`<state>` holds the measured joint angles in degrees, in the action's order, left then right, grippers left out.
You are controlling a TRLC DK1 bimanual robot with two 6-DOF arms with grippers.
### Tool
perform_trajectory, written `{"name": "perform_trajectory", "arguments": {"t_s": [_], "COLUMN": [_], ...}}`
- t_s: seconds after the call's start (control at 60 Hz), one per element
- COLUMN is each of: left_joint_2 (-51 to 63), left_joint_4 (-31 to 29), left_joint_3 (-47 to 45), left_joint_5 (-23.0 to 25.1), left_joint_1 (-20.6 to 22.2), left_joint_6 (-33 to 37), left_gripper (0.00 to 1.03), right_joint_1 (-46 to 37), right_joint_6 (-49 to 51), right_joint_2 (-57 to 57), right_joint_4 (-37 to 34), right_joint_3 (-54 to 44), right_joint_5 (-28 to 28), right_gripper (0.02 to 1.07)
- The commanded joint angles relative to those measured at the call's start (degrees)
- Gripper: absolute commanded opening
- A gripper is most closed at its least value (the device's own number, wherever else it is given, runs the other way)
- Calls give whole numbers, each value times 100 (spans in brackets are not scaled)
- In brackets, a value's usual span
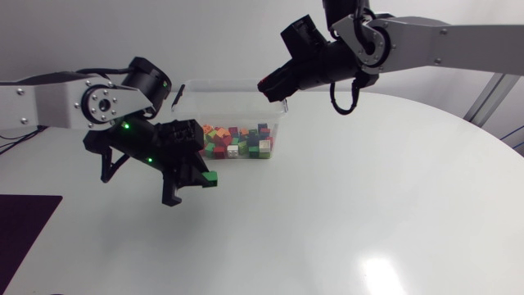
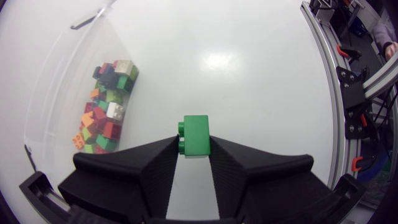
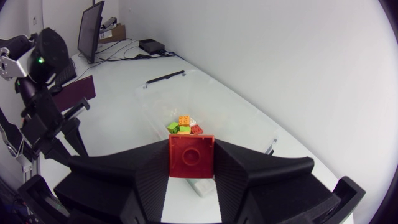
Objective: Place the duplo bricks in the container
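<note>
Green duplo brick (image 2: 196,127) clamped between the wedge fingers of my left gripper (image 2: 194,143), just beside the clear plastic container (image 1: 221,102), above the glossy white table (image 1: 368,197). Mixed coloured bricks (image 1: 237,141) are piled inside the container. My right gripper (image 3: 191,152) pinches a red duplo brick (image 3: 191,160) over the container's far edge.
</note>
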<state>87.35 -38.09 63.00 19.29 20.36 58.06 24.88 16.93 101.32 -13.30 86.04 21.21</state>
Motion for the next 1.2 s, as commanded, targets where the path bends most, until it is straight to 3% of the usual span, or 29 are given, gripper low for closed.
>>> {"name": "perform_trajectory", "arguments": {"t_s": [0.0, 0.233, 0.367, 0.467, 0.483, 0.5, 0.533, 0.8, 1.183], "left_joint_2": [-175, -201, -201, -131, -131, -95, -60, 678, 1812], "left_joint_4": [-111, 64, 521, 803, 812, 935, 1075, 2314, 2921], "left_joint_3": [221, 529, 731, 907, 907, 968, 1021, 1522, 2418], "left_joint_5": [101, 286, 312, 312, 312, 312, 312, 304, 40], "left_joint_1": [-76, -225, -305, -384, -392, -428, -480, -779, -770], "left_joint_6": [-164, -480, -937, -1236, -1236, -1341, -1473, -2502, -3073], "left_gripper": [32, 32, 32, 32, 32, 32, 32, 32, 32], "right_joint_1": [-54, -54, -45, -36, -36, -36, -45, -212, -282], "right_joint_6": [-278, -410, -410, -410, -410, -401, -392, -366, -120], "right_joint_2": [485, 1540, 2050, 2085, 2067, 1988, 1900, 758, -851], "right_joint_4": [231, 574, 548, 530, 530, 557, 574, 1066, 1128], "right_joint_3": [255, 1029, 1547, 1609, 1583, 1512, 1424, 62, -1608], "right_joint_5": [23, -29, -249, -390, -390, -407, -407, -381, -205], "right_gripper": [27, 27, 29, 78, 81, 94, 104, 103, 103]}}
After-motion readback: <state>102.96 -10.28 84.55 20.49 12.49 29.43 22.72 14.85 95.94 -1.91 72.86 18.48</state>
